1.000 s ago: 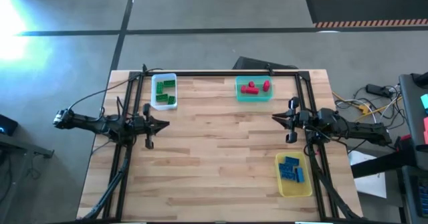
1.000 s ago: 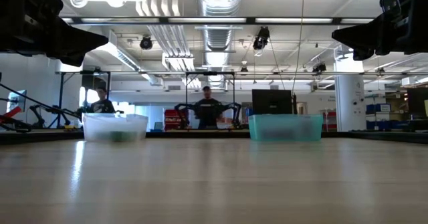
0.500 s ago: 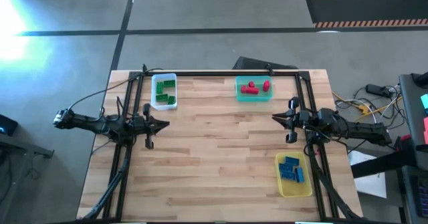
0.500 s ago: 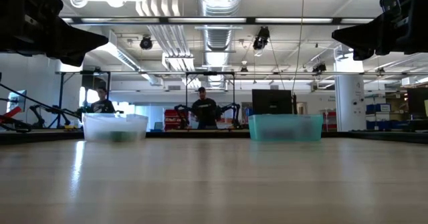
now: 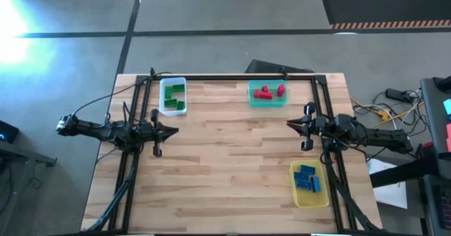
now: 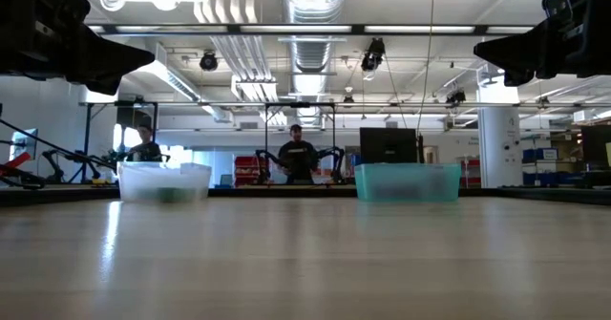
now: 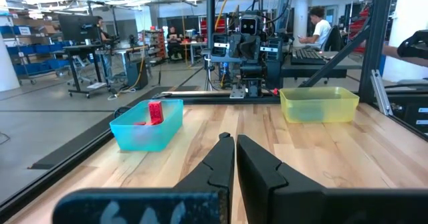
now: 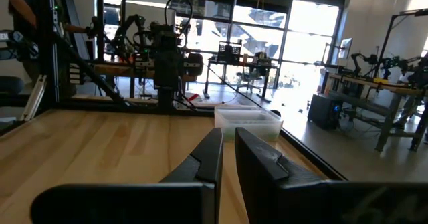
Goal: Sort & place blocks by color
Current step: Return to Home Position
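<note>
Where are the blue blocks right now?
In the high view, the blue blocks lie inside the yellow bin at the right edge of the table, just toward the picture's bottom from the right claw.

Far-off person (image 6: 298,158), apparently slightly farther right than before.

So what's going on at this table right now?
The sorting looks finished. The green blocks sit in the clear bin, the red blocks in the teal bin and the blue blocks in the yellow bin. No loose blocks show on the table. The left claw and right claw hang shut and empty above the table's sides, facing each other.
</note>
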